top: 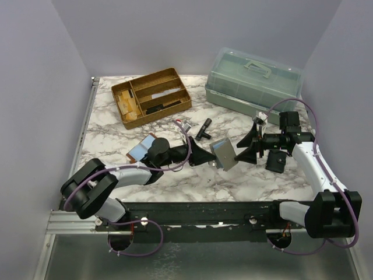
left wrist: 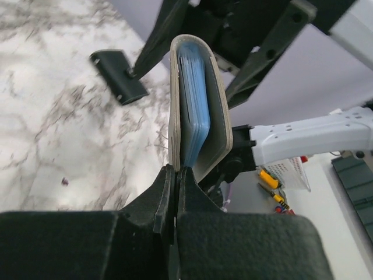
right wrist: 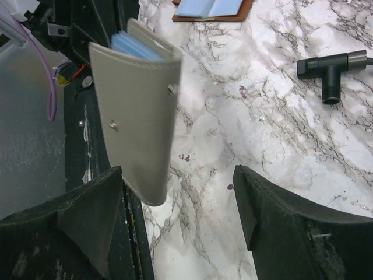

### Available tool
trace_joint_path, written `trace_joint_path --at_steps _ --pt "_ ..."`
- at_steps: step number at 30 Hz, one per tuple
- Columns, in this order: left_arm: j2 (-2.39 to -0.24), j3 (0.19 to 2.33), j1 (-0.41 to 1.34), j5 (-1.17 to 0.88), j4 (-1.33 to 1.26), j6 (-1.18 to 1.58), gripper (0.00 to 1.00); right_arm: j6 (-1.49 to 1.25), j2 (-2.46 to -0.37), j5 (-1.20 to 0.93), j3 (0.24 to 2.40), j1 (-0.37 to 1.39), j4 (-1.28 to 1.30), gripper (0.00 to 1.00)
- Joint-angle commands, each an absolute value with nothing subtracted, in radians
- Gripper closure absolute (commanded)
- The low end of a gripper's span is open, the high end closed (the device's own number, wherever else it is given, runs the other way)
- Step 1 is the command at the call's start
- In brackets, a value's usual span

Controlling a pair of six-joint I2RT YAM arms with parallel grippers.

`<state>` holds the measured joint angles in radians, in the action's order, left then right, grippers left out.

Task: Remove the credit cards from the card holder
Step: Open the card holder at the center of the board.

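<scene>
**Holder held up, cards inside**

The light-blue credit cards [left wrist: 195,105] sit tucked in the grey card holder [right wrist: 137,116], lifted off the tabletop [right wrist: 280,116]. The left hand [left wrist: 176,175] pinches its edge, presenting the open side. The right hand [right wrist: 178,181], spread wide beside it, looks ready to draw them out.

The card holder [top: 225,154] is held upright above the middle of the table [top: 245,178] with the credit cards [left wrist: 195,99] inside its fold. The left gripper [top: 208,159] pinches its left edge, and the right gripper [right wrist: 178,175] is spread apart just to its right. Behind it lies a T-shaped tool [top: 204,129], further back a divided tray [top: 151,96] to the left and a lidded box [top: 253,81] to the right, and a spread holder [top: 141,149] lies flat at the left.
</scene>
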<state>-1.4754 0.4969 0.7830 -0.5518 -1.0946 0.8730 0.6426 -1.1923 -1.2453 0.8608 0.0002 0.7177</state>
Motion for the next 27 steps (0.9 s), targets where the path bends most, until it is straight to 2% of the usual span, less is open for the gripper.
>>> trace_joint_path --at_steps 1,10,19,27 --pt "-1.38 0.568 0.808 -0.437 -0.622 0.828 1.0 0.622 -1.167 -1.227 0.856 -0.003 0.69 0.17" --pt "-1.239 0.729 0.851 -0.219 0.021 0.737 1.0 0.614 -1.114 -1.233 0.866 -0.003 0.675 0.17" --pt "-1.332 0.835 0.905 -0.158 0.118 0.781 1.0 0.656 -1.151 -1.431 0.85 0.0 0.74 0.2" --pt "-1.426 0.908 0.921 -0.123 0.129 0.852 1.0 0.475 -1.143 -1.321 0.79 0.124 0.562 0.3"
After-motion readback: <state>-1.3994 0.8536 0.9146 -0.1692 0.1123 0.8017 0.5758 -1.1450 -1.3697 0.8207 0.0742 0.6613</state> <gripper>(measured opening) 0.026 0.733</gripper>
